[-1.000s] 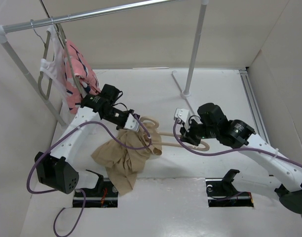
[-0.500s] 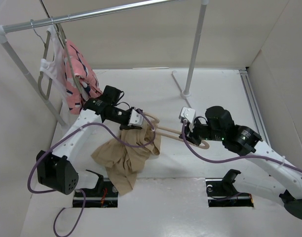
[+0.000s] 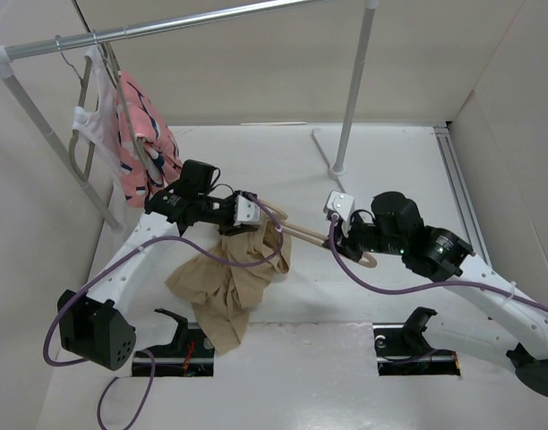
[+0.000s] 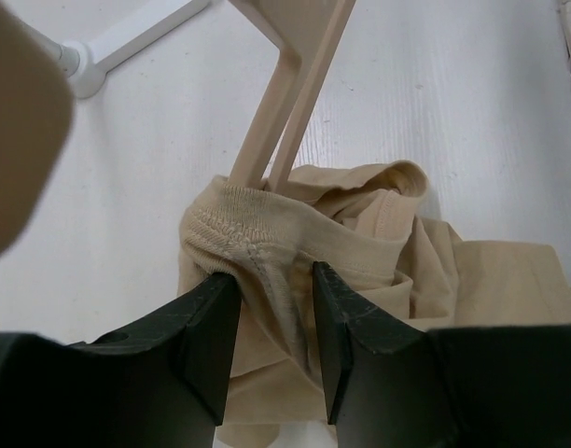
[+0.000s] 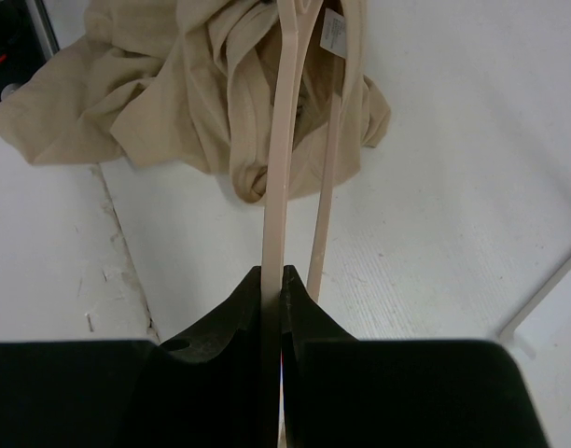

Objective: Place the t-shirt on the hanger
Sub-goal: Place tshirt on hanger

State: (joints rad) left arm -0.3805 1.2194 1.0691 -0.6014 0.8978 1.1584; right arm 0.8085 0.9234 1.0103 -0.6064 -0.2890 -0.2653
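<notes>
Left hand sits with its jaws parted on either side of the ribbed collar of the t-shirt. The cloth lies between the fingers and does not look pinched. From where I stand the tan shirt is a crumpled heap on the counter between the two arms, with the hanger poking into its neck end. Right hand is clamped tight on one thin bar of that hanger, at the end away from the shirt. The white neck label shows just beside the bars where they enter the cloth.

I'd say this is the threading stage, with one end of the hanger in the neck opening and the rest of the shirt yet to follow. To do it well, the right hand ought to hold the hanger steady without twisting it. The left hand ought to take a fresh bite on a single layer of the collar rim and draw it along the bar. Catching both layers would pinch the neck closed. The rail with the pink garment stands well apart at the back left
</notes>
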